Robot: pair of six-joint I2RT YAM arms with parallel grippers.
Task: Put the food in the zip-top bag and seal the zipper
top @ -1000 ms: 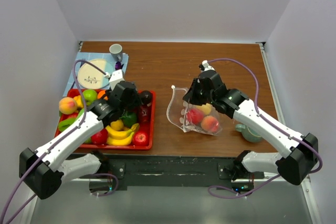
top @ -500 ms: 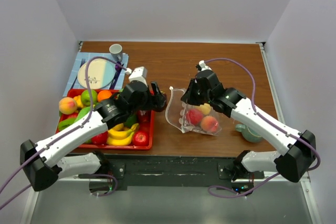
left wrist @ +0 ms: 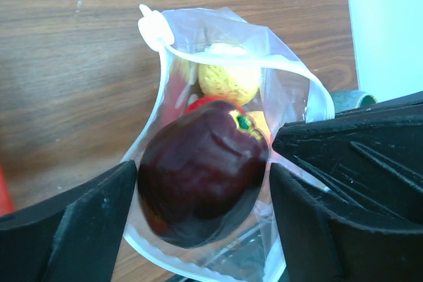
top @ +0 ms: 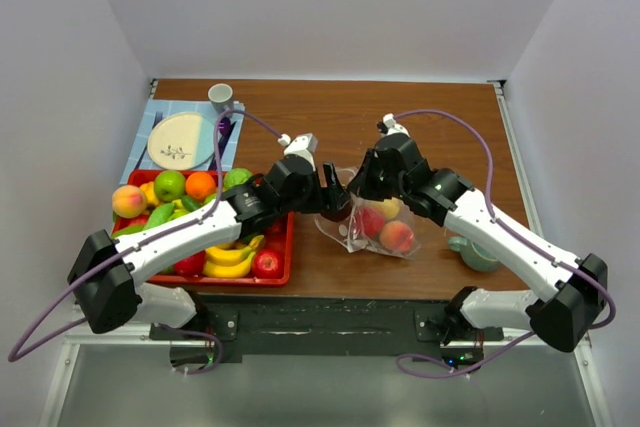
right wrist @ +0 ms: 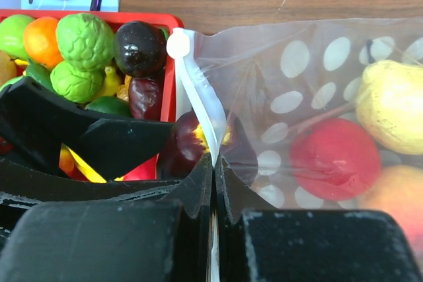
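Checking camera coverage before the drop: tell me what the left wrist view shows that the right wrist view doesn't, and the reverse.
Left wrist only: the open mouth of the zip-top bag, with the dark red fruit gripped by the left fingers over it. Right wrist only: the red tray of produce, and the right fingers pinched shut on the zipper. Both: bag, dark red fruit, a yellow fruit inside.

Clad in white shells along left arm [top: 170, 239] and right arm [top: 505, 242], black at every joint and base. Tipped with matte black, blocky fingers [left wrist: 344, 183]. Trailed by a purple cable [top: 440, 117] looping to each wrist, white block there
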